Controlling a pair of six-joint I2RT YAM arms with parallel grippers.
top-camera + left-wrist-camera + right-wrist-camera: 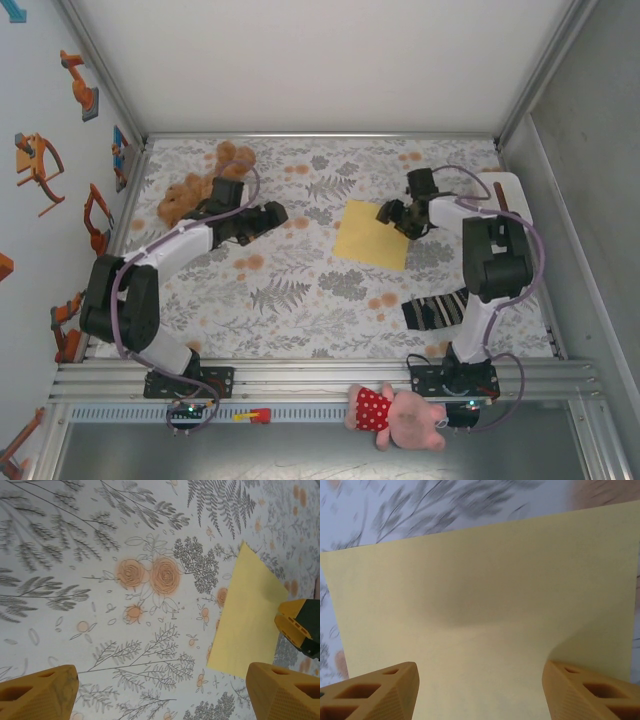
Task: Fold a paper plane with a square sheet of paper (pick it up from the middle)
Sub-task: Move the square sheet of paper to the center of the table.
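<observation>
The square sheet of paper [372, 235], pale yellow, lies on the flowered tablecloth right of centre. My right gripper [402, 216] is down over its right edge. In the right wrist view the orange fingers [375, 692] stand wide apart on the sheet [485, 595], which lies flat between them; the gripper [482, 692] is open. My left gripper [272, 216] hovers open left of the sheet with only cloth under it [160, 695]. In the left wrist view the sheet [250, 615] is at the right, with a right-gripper fingertip [295, 625] at its edge. The paper plane is out of view.
A brown teddy [205, 185] lies at the back left beside the left arm. A striped sock [435, 310] lies near the right arm's base. A white box [505, 190] stands at the back right. A pink doll [395, 415] lies on the front rail.
</observation>
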